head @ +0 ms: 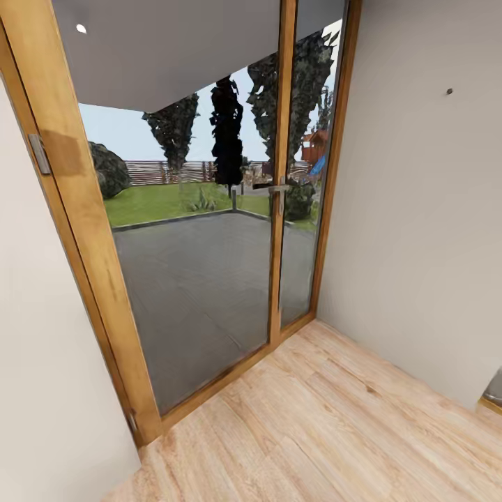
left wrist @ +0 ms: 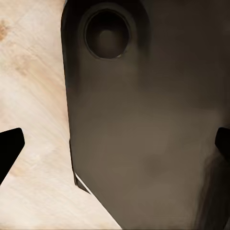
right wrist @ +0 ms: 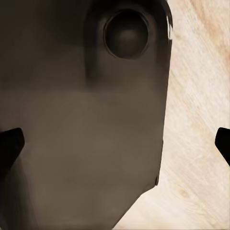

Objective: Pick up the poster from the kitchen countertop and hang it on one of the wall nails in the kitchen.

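So right now the robot looks to be on its way, not handling anything. From the head view it faces a glass door (head: pixel 209 279) in a wood frame, with wood floor (head: pixel 335 425) below and a pale wall (head: pixel 418 244) on the right. One small dark nail (head: pixel 449 91) sticks out high up on that wall. At the far right edge there's a sliver of grey with a wood-coloured edge at floor level, probably another glass door or window.

Both claws are spread wide with nothing in them: left gripper (left wrist: pixel 115 143) and right gripper (right wrist: pixel 115 143) hang over the robot's own dark body and the floor.

I'd guess the next move is turning toward the counter to find the poster.
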You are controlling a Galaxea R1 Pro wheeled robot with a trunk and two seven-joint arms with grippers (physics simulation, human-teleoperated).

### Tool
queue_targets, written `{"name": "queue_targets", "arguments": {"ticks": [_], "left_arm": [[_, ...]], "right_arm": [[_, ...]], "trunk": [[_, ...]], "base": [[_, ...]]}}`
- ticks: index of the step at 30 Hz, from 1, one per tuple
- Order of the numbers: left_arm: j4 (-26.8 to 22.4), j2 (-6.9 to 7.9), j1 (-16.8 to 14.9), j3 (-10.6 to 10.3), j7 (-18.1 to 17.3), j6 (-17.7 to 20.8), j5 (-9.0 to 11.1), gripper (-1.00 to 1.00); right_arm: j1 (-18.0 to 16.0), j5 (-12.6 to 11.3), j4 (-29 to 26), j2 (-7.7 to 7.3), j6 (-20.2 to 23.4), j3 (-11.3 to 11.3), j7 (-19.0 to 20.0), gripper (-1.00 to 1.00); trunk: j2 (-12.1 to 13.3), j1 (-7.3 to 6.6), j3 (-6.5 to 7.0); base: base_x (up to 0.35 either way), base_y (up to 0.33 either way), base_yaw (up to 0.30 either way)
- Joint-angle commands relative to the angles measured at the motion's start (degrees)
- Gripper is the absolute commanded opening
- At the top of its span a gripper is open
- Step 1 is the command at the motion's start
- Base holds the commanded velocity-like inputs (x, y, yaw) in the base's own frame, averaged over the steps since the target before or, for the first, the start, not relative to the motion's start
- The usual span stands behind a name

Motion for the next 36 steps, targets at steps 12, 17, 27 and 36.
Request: {"name": "queue_targets", "arguments": {"ticks": [12, 17, 27, 36], "left_arm": [[-0.5, -0.88, 0.3, 0.0, -0.3, -0.1, 0.2, 1.00], [-0.5, -0.88, 0.3, 0.0, -0.3, -0.1, 0.2, 1.00], [-2.1, -1.28, 1.9, 0.2, -0.1, -0.7, -0.2, 1.00], [-37.4, 0.30, 5.6, 0.3, 0.0, -1.1, -0.4, 1.00]], "right_arm": [[0.3, 0.2, -0.1, 0.83, 0.5, 0.1, 0.1, 1.00], [0.3, 0.2, -0.1, 0.83, 0.5, 0.1, 0.1, 1.00], [-1.4, -0.1, -1.6, 0.22, -0.8, -0.1, 0.1, 1.00], [-3.9, -0.3, -28.3, -0.98, -9.9, -0.2, 0.0, 1.00]], "trunk": [[0.0, 0.00, -0.03], [0.0, 0.00, -0.03], [0.0, 0.00, -0.03], [0.0, 0.00, -0.03]], "base": [[0.000, 0.000, 0.000], [0.000, 0.000, 0.000], [0.000, 0.000, 0.000], [0.000, 0.000, 0.000]]}}
